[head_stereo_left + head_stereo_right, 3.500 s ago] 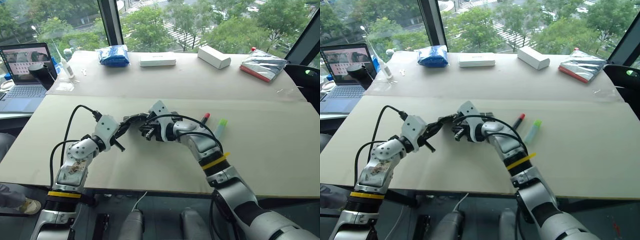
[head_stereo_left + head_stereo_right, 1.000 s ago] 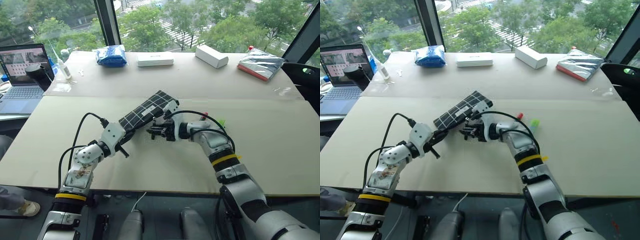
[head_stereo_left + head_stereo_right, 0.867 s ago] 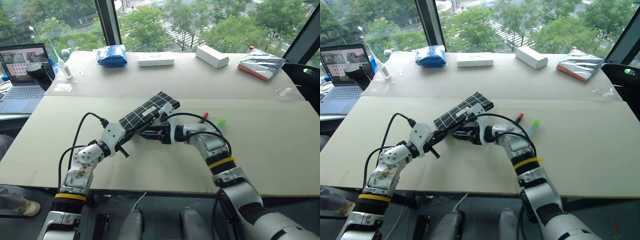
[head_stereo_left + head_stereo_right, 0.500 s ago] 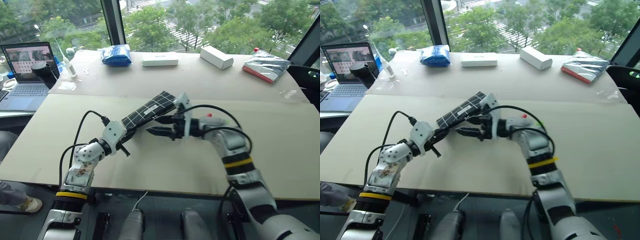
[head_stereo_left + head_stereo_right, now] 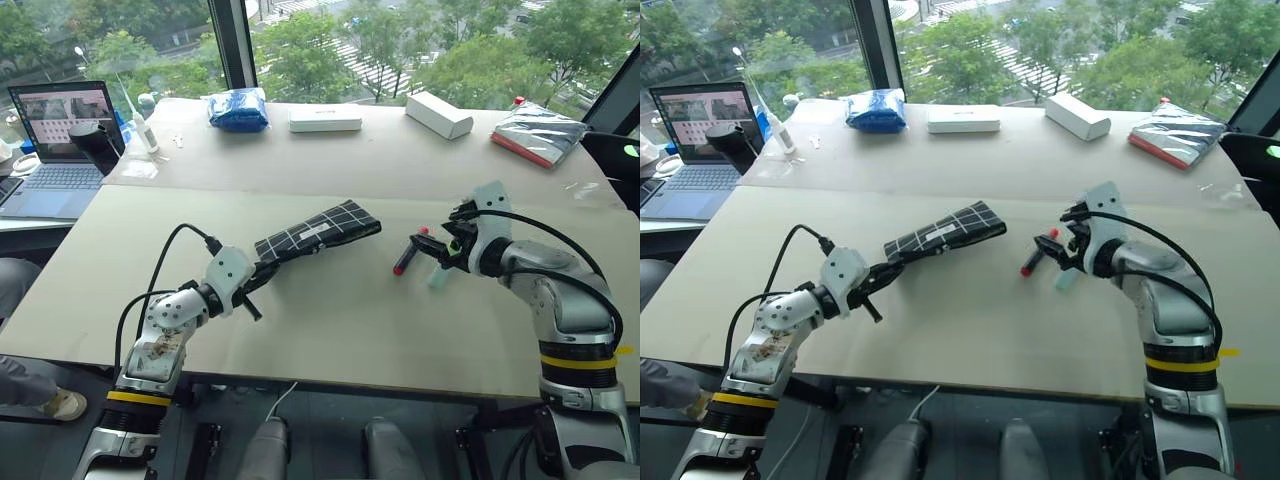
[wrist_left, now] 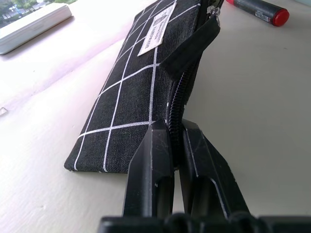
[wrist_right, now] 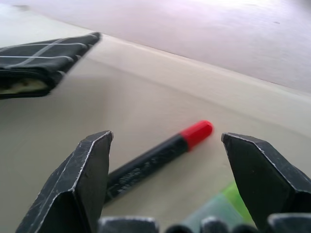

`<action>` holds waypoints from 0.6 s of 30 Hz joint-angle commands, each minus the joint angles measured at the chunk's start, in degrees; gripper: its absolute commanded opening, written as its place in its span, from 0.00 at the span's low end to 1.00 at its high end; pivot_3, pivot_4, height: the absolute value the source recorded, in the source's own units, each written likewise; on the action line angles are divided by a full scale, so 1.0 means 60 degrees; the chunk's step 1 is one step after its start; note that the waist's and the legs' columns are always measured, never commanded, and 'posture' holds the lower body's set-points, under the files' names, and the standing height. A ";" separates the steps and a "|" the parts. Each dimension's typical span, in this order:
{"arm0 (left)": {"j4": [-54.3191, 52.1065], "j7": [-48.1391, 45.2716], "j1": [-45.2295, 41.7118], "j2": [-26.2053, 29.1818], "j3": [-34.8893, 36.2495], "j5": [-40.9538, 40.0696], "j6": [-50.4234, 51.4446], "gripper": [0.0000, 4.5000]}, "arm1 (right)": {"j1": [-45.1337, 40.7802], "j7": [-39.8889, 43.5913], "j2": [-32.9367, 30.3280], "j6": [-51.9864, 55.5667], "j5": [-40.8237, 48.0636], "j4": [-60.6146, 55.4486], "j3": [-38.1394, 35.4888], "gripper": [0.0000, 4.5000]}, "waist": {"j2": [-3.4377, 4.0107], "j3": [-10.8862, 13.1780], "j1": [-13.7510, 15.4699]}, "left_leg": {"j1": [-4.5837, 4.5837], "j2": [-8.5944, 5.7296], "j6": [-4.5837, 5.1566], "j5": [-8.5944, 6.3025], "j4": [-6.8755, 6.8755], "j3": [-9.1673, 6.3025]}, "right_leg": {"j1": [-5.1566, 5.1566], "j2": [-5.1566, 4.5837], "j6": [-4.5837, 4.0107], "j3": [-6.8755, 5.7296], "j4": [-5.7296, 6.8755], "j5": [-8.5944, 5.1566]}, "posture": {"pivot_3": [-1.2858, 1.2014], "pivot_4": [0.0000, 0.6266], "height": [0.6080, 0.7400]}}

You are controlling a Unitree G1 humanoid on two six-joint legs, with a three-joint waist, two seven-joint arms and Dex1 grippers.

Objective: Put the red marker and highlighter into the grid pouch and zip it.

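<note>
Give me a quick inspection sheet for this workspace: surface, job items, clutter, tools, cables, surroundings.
Surface: beige table top, seam across the middle.
Job's things: black fabric grid pouch held at one end, zipper open; red-capped dark marker and light green highlighter lie side by side on the table, outside the pouch.
Clutter: blue bundle, flat white box, white carton, silver foil pack along the far edge.
Grippers: left tool shut on the pouch; right tool open over the marker, not touching.
Cables: black cables loop over both forearms.
Surroundings: open laptop at left, windows with trees beyond.

Left gripper (image 6: 174, 145) is pinched closed (arm low, reaching forward), right gripper (image 7: 167, 170) spread wide.
</note>
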 commanded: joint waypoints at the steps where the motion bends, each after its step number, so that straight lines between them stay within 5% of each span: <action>1: -0.0365 0.0002 -0.0095 0.0007 -0.0062 -0.0028 -0.0050 0.00 | 0.0101 -0.1082 0.0421 0.0796 -0.0130 -0.1027 -0.0312 0.89 | 0.0001 0.0000 -0.0023 | 0.0000 0.0000 0.0000 0.0000 0.0000 0.0000 | -0.0001 0.0000 0.0000 0.0000 0.0002 0.0000 | 0.52 0.24 1.00; 18: -0.0583 0.0199 -0.0006 -0.0165 -0.0209 -0.0040 0.0026 0.00 | 0.0332 -0.3481 0.1846 0.1092 -0.0996 -0.0514 -0.0309 0.89 | 0.0002 0.0000 -0.0046 | 0.0003 0.0000 0.0001 0.0000 -0.0003 0.0000 | -0.0001 0.0001 0.0002 0.0000 0.0004 -0.0001 | 0.52 0.24 1.00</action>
